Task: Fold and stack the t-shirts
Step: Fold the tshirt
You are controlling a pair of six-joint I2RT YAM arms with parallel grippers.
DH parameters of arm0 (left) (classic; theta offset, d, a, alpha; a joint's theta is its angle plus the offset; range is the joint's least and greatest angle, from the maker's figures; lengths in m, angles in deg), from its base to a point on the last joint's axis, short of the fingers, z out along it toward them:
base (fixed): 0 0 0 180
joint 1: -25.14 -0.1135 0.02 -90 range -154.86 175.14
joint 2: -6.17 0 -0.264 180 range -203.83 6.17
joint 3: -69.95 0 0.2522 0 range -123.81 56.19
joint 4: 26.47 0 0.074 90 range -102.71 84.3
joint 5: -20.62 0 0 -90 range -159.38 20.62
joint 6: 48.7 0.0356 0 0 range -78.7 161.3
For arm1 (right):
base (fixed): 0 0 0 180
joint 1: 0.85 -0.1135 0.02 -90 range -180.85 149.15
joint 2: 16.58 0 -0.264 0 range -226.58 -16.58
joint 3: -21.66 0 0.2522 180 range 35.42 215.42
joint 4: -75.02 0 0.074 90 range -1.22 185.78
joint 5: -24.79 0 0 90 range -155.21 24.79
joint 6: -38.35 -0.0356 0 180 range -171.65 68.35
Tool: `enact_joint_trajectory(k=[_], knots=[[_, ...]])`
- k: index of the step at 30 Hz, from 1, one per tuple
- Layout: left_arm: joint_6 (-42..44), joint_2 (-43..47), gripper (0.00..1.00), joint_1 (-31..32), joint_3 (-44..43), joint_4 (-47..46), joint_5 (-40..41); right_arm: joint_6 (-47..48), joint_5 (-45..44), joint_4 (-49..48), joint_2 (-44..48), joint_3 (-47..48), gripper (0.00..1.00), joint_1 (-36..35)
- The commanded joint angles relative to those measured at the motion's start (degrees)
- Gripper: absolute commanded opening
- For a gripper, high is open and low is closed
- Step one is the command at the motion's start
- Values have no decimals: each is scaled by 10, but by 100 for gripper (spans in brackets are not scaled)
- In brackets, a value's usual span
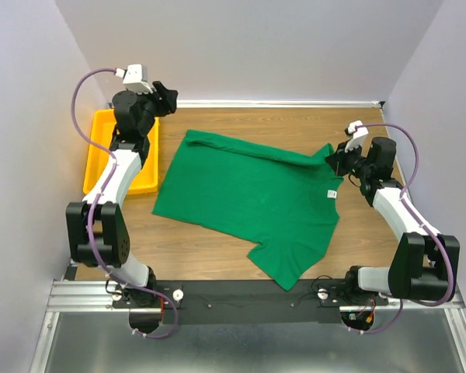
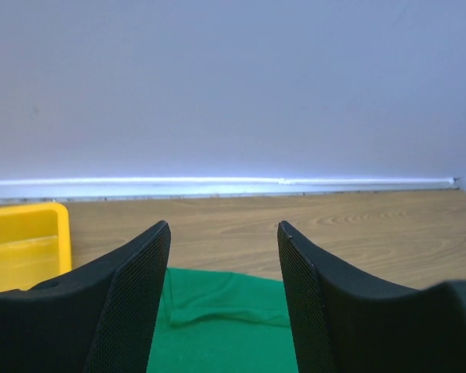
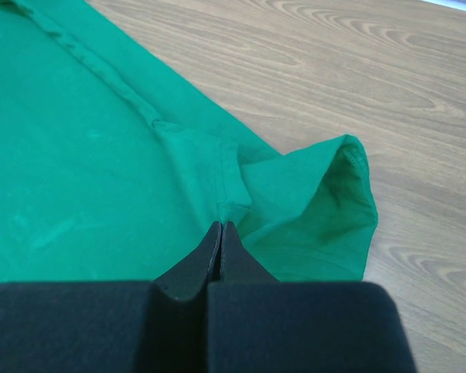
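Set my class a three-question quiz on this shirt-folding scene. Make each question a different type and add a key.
1. True or false: the left gripper stands open.
2. Multiple choice: the yellow tray sits (A) at the far left of the table; (B) at its far right; (C) at its centre.
3. Short answer: which part of the green t-shirt lies just past the tips of the shut right gripper?

Key: 1 true; 2 A; 3 a sleeve.
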Motion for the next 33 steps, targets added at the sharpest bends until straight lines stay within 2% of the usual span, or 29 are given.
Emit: enact_joint_trajectory(k=[1,10,14,25,33], knots=[[-1,66,66,-11,20,5,-15,23,31,30,21,-16,1,2],[-78,192,70,-59,127,-17,-110,60,73,84,33,-29,1,2],[-83,250,71,-74,164,-6,-144,81,89,107,33,-33,1,2],[4,418,71,-77,274,98,-151,116,117,150,22,-37,1,2],[42,488,71,-76,328,135,-148,139,139,183,-3,-28,1,-2]])
